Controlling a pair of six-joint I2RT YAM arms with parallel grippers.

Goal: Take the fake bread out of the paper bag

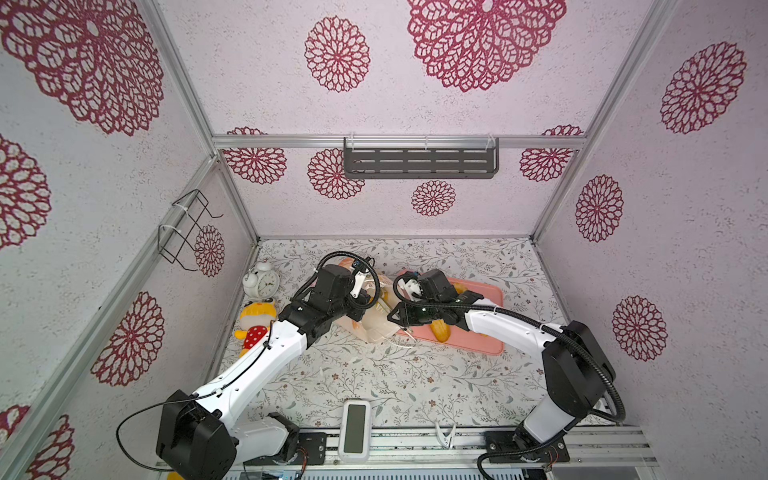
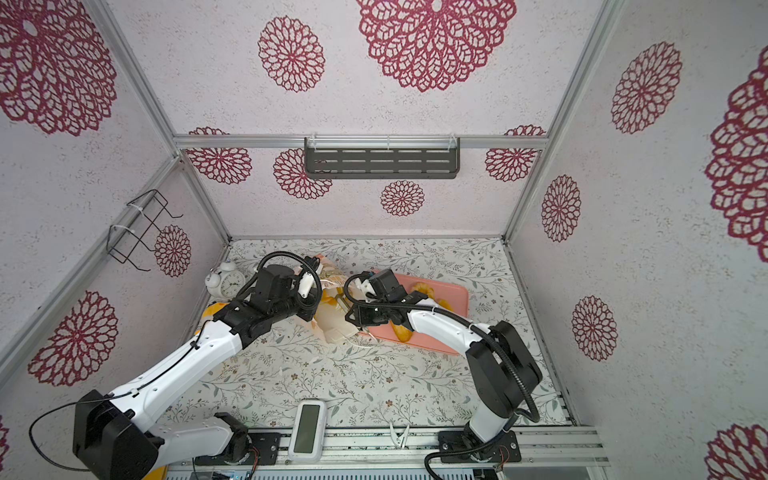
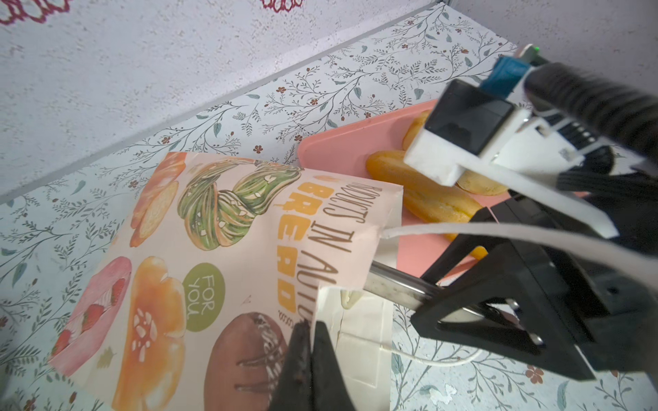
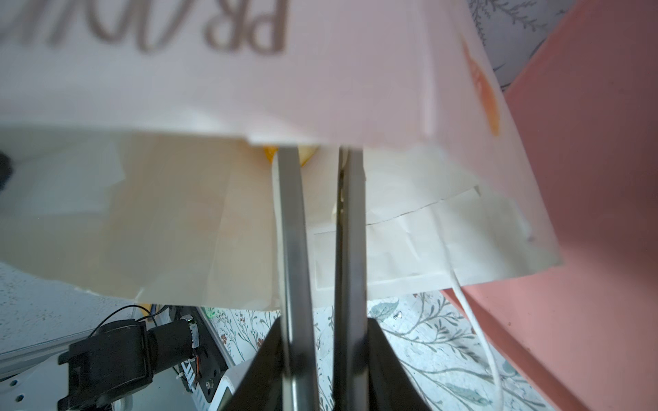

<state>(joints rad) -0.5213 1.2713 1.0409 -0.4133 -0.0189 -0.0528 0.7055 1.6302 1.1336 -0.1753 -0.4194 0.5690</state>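
The paper bag lies tilted on the floral table, its mouth facing the pink tray. My left gripper is shut on the bag's rim and holds the upper flap up. My right gripper reaches into the mouth with its long metal fingers set narrowly apart, and the flap hides their tips. A yellow bit of fake bread shows between them at the flap's edge. More fake bread, including a long loaf, lies on the tray.
An alarm clock and a yellow plush toy stand at the left wall behind my left arm. A white device and a white clip lie at the front edge. The bag's cord handle trails over the tray.
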